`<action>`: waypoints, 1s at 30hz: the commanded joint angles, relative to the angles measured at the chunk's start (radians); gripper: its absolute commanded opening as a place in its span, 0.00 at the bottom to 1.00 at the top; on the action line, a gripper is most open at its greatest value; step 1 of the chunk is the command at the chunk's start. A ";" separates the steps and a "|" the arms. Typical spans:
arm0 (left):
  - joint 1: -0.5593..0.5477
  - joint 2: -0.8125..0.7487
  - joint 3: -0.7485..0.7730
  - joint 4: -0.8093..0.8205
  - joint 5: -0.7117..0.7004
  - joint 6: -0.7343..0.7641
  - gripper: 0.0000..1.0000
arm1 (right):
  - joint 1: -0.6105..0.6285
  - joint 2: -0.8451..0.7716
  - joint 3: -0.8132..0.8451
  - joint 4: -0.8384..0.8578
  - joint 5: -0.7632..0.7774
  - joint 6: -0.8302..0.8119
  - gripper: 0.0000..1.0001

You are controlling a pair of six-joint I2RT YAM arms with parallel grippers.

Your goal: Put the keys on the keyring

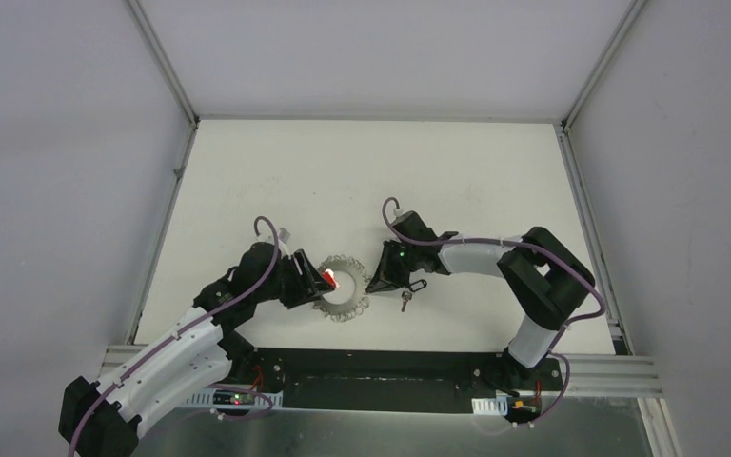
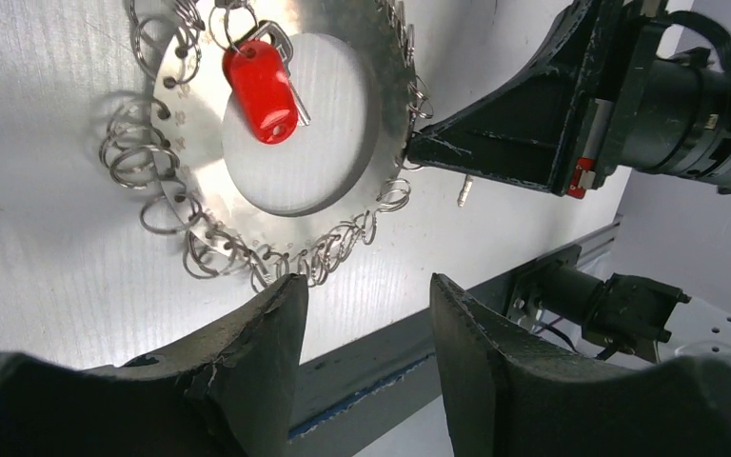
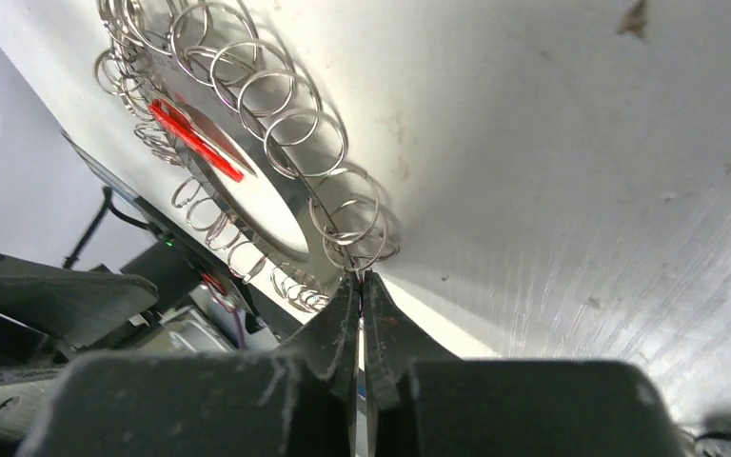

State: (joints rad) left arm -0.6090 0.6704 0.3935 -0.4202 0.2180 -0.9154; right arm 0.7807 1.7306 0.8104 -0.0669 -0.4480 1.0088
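While tight at keyring point(image 2: 195, 143) fringe, right pincer point(image 3: 360, 282) hold unclear.

Tabletop point(image 1: 371, 171): white, matte, squarish, boxed in on three sides. Fine brushed grain and faint scratches show in the right wrist view.

Brown specks point(image 3: 636, 17) on the surface, with a smaller one to the right and lower.

Grey panel walls: left wall point(image 1: 57, 190), back wall point(image 1: 381, 48), right wall point(image 1: 685, 190). All plain.

Aluminium struts run up the two back corners, left strut point(image 1: 164, 62) and right strut point(image 1: 602, 62).

Slotted aluminium rail point(image 1: 628, 374) runs along the near edge. A thin blue strip point(image 2: 343, 414) lies on its side in the left wrist view.
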 commanded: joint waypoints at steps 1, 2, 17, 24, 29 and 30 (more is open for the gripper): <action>-0.006 -0.019 0.040 0.026 0.016 0.079 0.52 | -0.001 -0.078 0.111 -0.212 0.015 -0.266 0.00; -0.006 -0.020 0.050 0.026 0.016 0.096 0.52 | -0.001 -0.087 0.148 -0.263 0.013 -0.318 0.00; -0.006 -0.082 0.183 0.039 0.016 0.372 0.53 | 0.072 -0.283 0.424 -0.679 0.256 -0.868 0.00; -0.006 -0.096 0.223 0.142 0.147 0.542 0.51 | 0.148 -0.430 0.411 -0.561 0.250 -1.034 0.00; -0.006 -0.091 0.228 0.257 0.284 0.649 0.47 | 0.149 -0.550 0.327 -0.412 0.179 -1.049 0.00; -0.006 -0.085 0.225 0.284 0.316 0.664 0.47 | 0.149 -0.575 0.302 -0.378 0.168 -1.050 0.00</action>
State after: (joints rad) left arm -0.6090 0.5865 0.5850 -0.2924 0.3828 -0.3828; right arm 0.9310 1.2663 1.1679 -0.6289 -0.2218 0.0185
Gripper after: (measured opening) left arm 0.477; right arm 0.007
